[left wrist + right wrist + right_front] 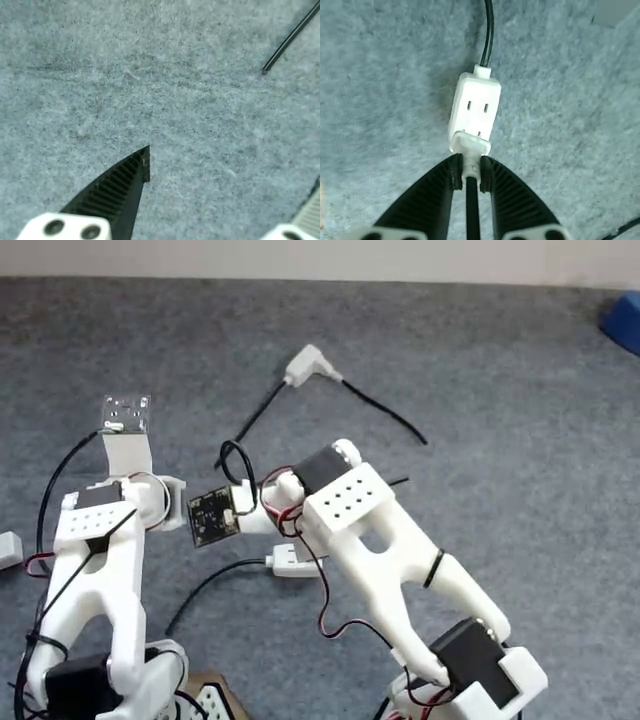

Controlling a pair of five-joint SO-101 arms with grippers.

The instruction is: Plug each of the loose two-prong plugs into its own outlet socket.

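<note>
In the right wrist view my right gripper [470, 170] is shut on a white two-prong plug [470, 146], whose black cord runs back between the fingers. The plug's face sits against the near end of a white outlet block [475, 107]; the prongs are hidden. One pair of slots on the block's top is bare. In the high view this outlet block [292, 562] lies on the carpet under the right arm [345, 505]. A second white plug [308, 365] is joined to another white outlet block farther back, with a black cord running from each side. My left gripper [230, 170] hangs open over bare carpet at the left [125, 422].
Grey carpet [500, 420] covers the table. A black cord end [287, 42] lies near the left gripper. A small white object [8, 550] sits at the left edge and a blue object [622, 325] at the far right.
</note>
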